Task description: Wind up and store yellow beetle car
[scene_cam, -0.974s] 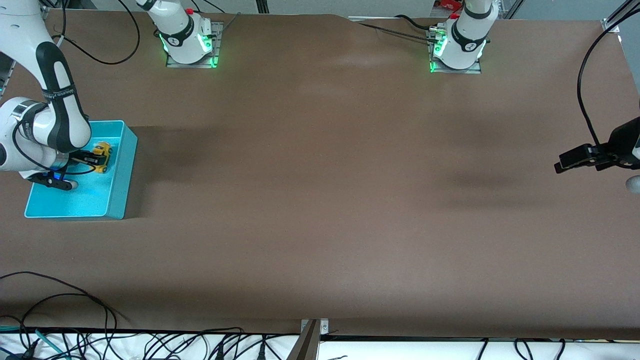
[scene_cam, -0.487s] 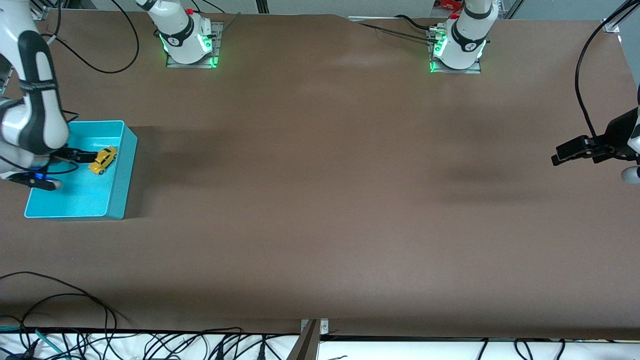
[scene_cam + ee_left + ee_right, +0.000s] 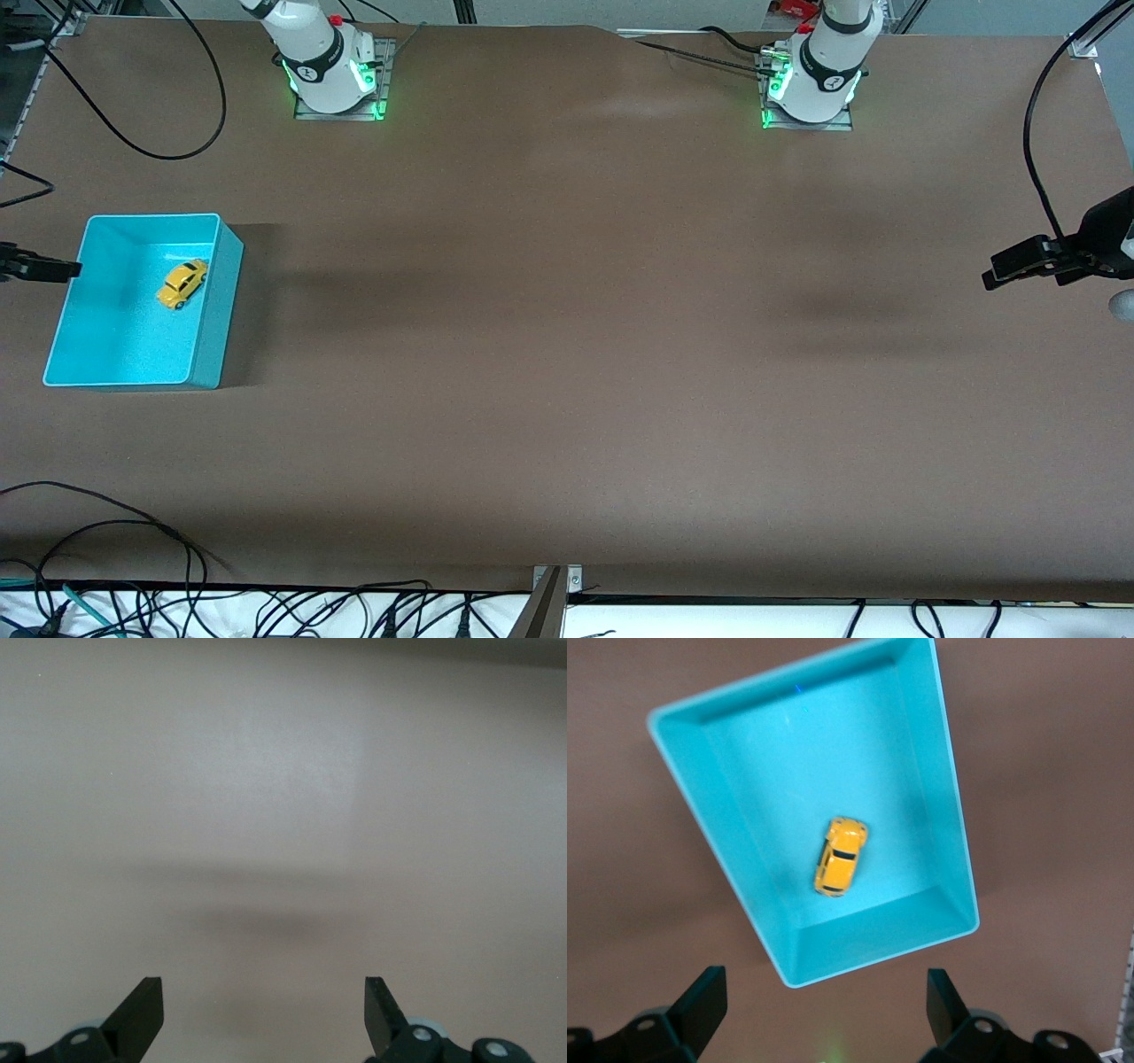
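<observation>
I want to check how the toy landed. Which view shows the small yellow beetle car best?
The right wrist view: it looks straight down on the small yellow beetle car, large and unobstructed on the turquoise plastic bin floor. The front view shows it tiny; the left wrist view shows only bare table.

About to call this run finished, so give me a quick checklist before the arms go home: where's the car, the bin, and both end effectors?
1. Yellow beetle car lies inside the turquoise bin, on its wheels: ok.
2. Car free of any grip: ok.
3. Right end effector open, empty and up above the bin: ok.
4. Left end effector open and empty, waiting over bare table at the left arm's end: ok.
5. Bin sits flat on the table at the right arm's end: ok.
6. Car was wound up: cannot tell.
</observation>
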`<state>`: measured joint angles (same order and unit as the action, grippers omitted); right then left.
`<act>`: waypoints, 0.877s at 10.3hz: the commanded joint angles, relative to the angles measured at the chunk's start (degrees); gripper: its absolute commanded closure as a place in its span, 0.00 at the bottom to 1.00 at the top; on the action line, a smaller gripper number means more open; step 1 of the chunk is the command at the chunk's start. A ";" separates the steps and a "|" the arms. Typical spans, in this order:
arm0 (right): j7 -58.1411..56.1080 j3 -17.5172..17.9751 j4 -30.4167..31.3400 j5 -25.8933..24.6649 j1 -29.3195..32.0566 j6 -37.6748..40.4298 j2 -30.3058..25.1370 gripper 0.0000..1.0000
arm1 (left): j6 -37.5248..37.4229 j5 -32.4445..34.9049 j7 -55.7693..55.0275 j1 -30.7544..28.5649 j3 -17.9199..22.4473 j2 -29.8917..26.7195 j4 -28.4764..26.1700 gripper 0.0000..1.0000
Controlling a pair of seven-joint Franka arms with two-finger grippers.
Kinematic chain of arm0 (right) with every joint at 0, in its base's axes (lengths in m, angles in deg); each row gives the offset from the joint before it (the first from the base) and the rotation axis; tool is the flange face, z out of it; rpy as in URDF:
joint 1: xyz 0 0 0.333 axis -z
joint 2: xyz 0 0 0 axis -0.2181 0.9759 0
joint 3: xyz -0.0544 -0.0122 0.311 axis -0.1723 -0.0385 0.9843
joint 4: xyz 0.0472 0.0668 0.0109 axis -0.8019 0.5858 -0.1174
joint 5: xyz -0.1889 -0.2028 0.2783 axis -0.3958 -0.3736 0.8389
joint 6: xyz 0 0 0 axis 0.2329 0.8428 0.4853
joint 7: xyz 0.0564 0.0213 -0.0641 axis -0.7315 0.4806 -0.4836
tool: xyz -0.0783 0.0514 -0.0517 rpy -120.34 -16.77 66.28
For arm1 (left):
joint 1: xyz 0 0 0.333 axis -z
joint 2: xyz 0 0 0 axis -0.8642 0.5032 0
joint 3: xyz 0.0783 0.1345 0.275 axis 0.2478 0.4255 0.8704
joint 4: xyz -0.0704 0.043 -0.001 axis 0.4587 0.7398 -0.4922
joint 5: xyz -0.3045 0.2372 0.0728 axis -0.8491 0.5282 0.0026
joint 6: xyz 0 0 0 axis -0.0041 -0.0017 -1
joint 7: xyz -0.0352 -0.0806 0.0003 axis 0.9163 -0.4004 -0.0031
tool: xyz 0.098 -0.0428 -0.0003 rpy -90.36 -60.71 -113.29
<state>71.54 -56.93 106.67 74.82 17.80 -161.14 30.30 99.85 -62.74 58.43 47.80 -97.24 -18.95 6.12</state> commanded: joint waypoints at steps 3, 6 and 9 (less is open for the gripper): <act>-1.50 7.11 3.38 5.72 0.42 -4.97 -11.41 0.00 | 0.10 -0.35 3.51 -1.02 0.27 -0.53 -1.09 0.00; -1.06 8.90 13.84 -2.97 -4.75 -10.27 -19.77 0.00 | 0.10 -0.44 3.51 -1.46 0.27 -0.61 -1.01 0.00; -0.97 10.21 14.47 -2.55 -4.85 -8.00 -20.49 0.00 | 0.01 -0.44 3.42 -1.46 0.27 -0.88 -1.01 0.00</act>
<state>70.78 -47.51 118.76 72.97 12.77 -169.30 11.96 99.85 -62.74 60.28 46.70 -96.92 -18.79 5.89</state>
